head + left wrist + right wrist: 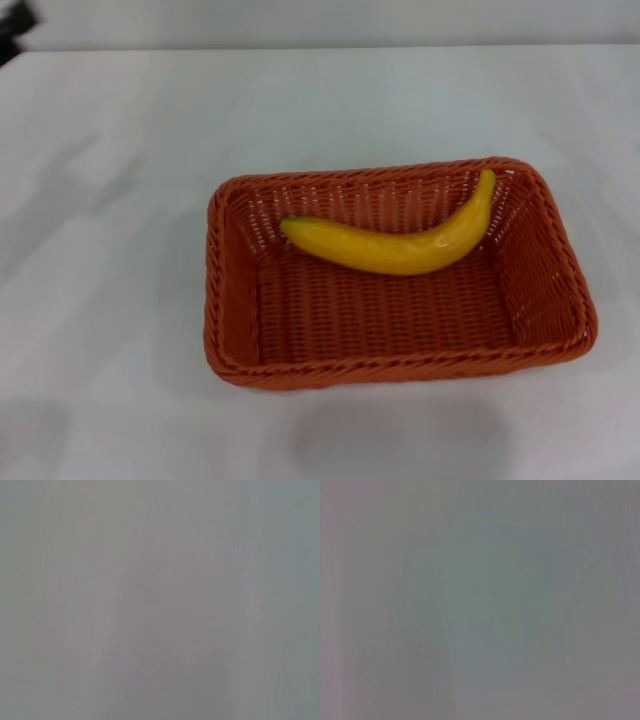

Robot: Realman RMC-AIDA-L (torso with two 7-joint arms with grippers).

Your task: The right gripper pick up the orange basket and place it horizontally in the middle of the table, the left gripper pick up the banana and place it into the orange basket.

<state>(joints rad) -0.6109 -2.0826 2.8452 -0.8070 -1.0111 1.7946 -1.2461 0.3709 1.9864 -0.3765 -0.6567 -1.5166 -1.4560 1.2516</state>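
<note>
The orange basket lies on the white table, long side running left to right, a little right of the middle in the head view. Inside it rests the yellow banana, its dark tip toward the basket's left and its stem end leaning on the far right corner. Only a bit of the left gripper shows in the head view. Both wrist views hold only a plain grey-white surface.
The left gripper is a dark blur at the far left corner above the table. Bare white tabletop surrounds the basket on all sides. The table's far edge runs along the top of the head view.
</note>
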